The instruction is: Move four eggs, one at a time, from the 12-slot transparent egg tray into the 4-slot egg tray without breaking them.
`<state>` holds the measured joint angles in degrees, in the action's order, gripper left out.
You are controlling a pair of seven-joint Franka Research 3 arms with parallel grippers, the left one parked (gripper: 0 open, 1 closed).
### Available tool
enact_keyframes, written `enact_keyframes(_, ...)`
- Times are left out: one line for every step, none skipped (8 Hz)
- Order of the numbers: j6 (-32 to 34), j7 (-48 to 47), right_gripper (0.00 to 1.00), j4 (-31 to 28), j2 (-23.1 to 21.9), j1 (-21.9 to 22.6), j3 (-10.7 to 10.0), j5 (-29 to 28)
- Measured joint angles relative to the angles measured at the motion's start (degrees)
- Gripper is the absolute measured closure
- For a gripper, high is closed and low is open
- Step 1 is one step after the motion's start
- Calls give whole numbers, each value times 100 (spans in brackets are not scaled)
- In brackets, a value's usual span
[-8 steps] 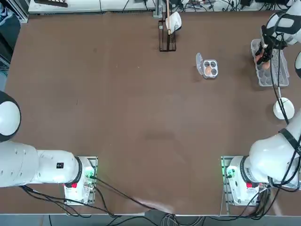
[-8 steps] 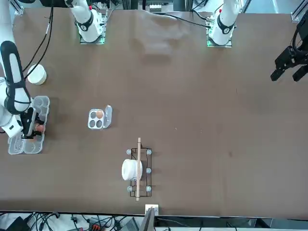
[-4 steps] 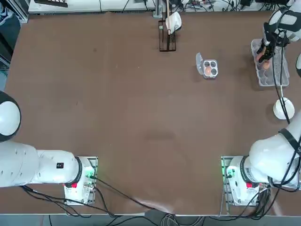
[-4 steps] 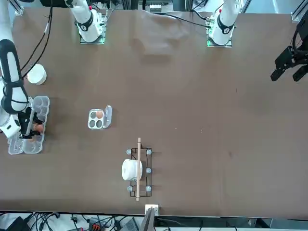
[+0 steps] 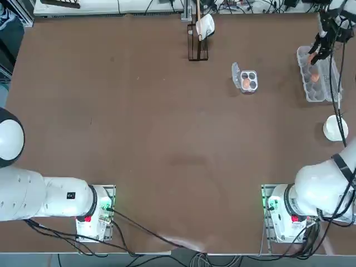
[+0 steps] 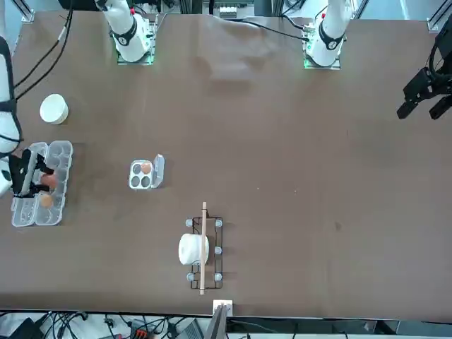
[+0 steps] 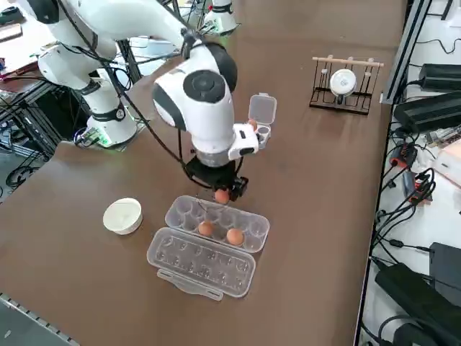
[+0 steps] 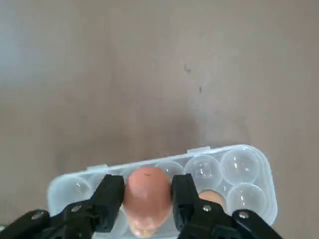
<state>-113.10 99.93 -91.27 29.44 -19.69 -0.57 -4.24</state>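
- The right gripper [image 8: 147, 199] pinches an egg [image 8: 146, 191] between its two fingers, one pad on each side of the shell.
- A second ago the gripper was down at the long clear tray [image 7: 216, 223]; now it has risen and the egg hangs clear above the cups, as the right side view shows [image 7: 222, 194].
- So the pick has worked: the egg is out of its cup and looks whole, with no crack visible.
- Two eggs remain in the long tray [image 7: 206, 228] [image 7: 234, 236], in the same row with an empty cup between them.
- The small four-cup tray [image 5: 248, 81] sits well apart from the long one, toward the table's middle, its lid flap open to one side.
- It already holds one egg [image 5: 246, 83]; the other three cups look empty.
- My judgement: this is the second of four transfers, so the task is roughly a quarter done with another egg in hand.
- The next move calls for a steady carry across to the small tray and a gentle lowering into a free cup.
- The risk is squeezing harder or letting go too high, either of which could break the shell.
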Motion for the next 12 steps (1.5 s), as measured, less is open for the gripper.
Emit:
enact_keyframes(214,-534,44,51,-122,180,11,2)
enact_keyframes(397,-1185,44,56,-231,403,17,4)
enact_keyframes(545,-1888,44,54,-286,619,21,5)
enact_keyframes(640,-2604,44,51,-292,823,29,6)
enact_keyframes(665,-3285,44,35,-290,1021,35,6)
enact_keyframes(667,-4016,44,28,-293,1243,41,6)
enact_keyframes(667,-4791,44,23,-301,1485,50,6)
enact_keyframes(656,-5578,44,20,-306,1750,55,7)
enact_keyframes(597,-6324,44,10,-307,2024,60,6)
enact_keyframes(434,-7036,44,-34,-306,2308,62,7)
enact_keyframes(224,-7665,44,-101,-291,2580,63,7)
enact_keyframes(34,-8150,44,-177,-238,2804,63,7)
